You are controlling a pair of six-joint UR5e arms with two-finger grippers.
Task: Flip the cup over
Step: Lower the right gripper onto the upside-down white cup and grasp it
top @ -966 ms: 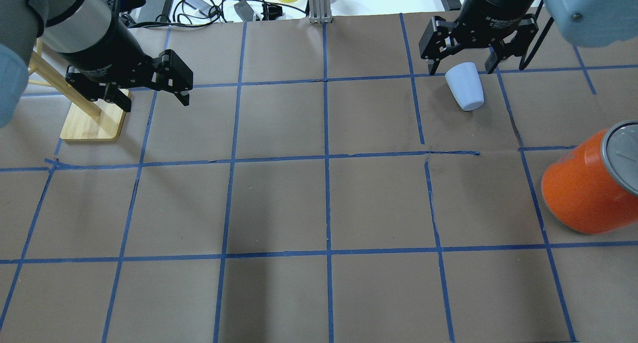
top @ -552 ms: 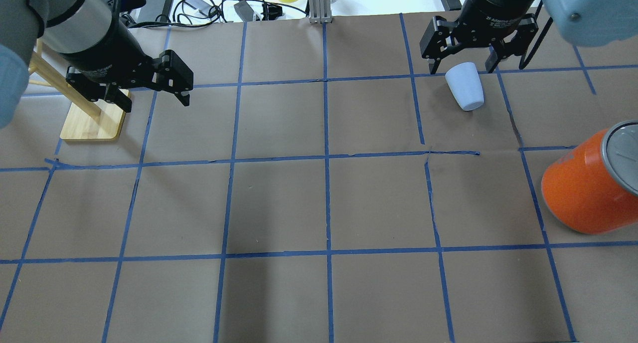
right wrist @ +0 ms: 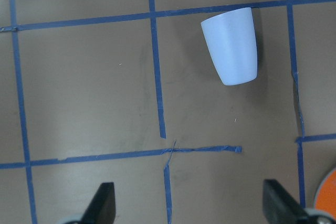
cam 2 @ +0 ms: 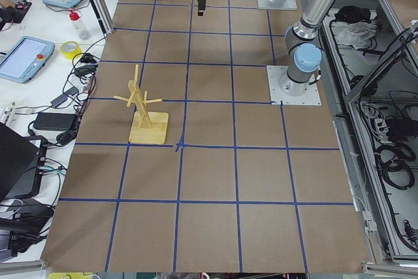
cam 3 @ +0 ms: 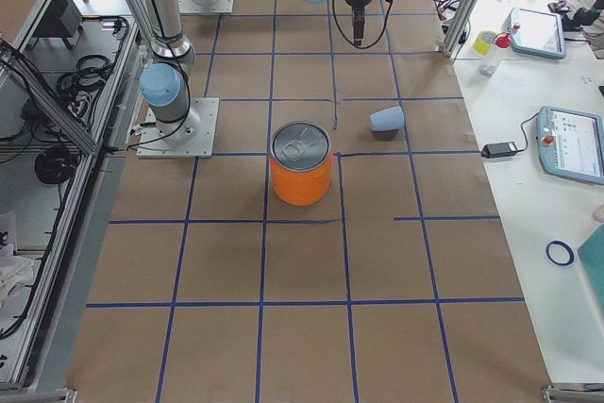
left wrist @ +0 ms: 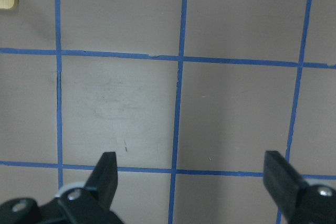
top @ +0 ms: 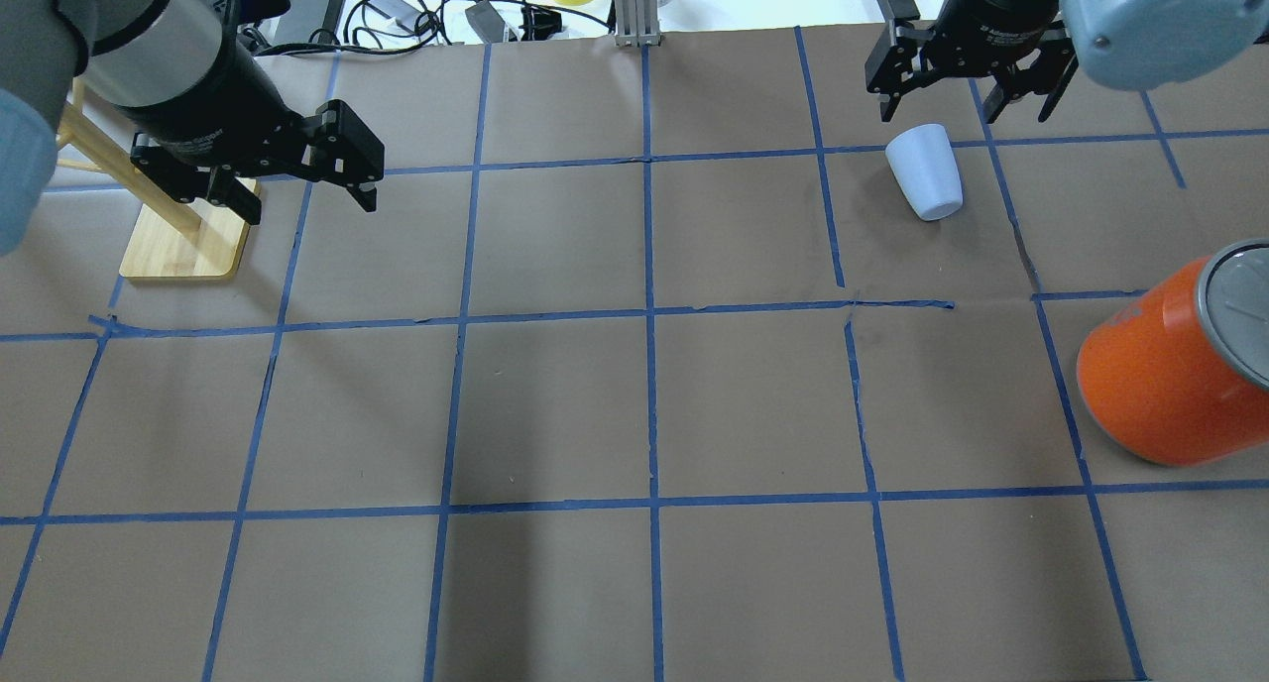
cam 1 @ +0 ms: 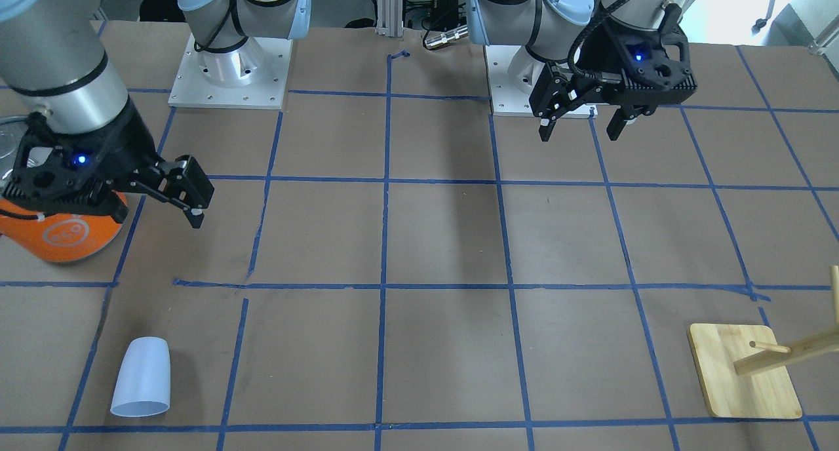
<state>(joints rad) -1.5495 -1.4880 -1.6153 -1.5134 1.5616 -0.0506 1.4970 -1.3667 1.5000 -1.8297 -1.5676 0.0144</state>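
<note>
**Fingers wide on both arms, small pale bluish-white tapered plastic cup (top: 924, 174) on its side**

Fingers of the right gripper (top: 940, 115) stand wide apart with nothing between them. Through its wrist camera I see the two tips low in the picture and the cup up and to the right of them, well clear. I read that gripper as hanging above the brown-paper table (top: 555, 404) with its blue tape grid, not touching the cup.

The cup lies flat on the paper on the robot's right, in the far part of the table. Its wide mouth is turned away from the robot's base and its narrow bottom toward it, with the rim end right by a tape line.

On the left gripper (top: 308, 204) the fingers are equally spread and empty. They are over bare paper, well away from the flat bamboo base of the wooden peg stand (cam 1: 741, 379).

My other landmark is the big orange can with a silver top (top: 1160, 385). It stands upright on the robot's right side, apart from the cup and nearer the base.
</note>
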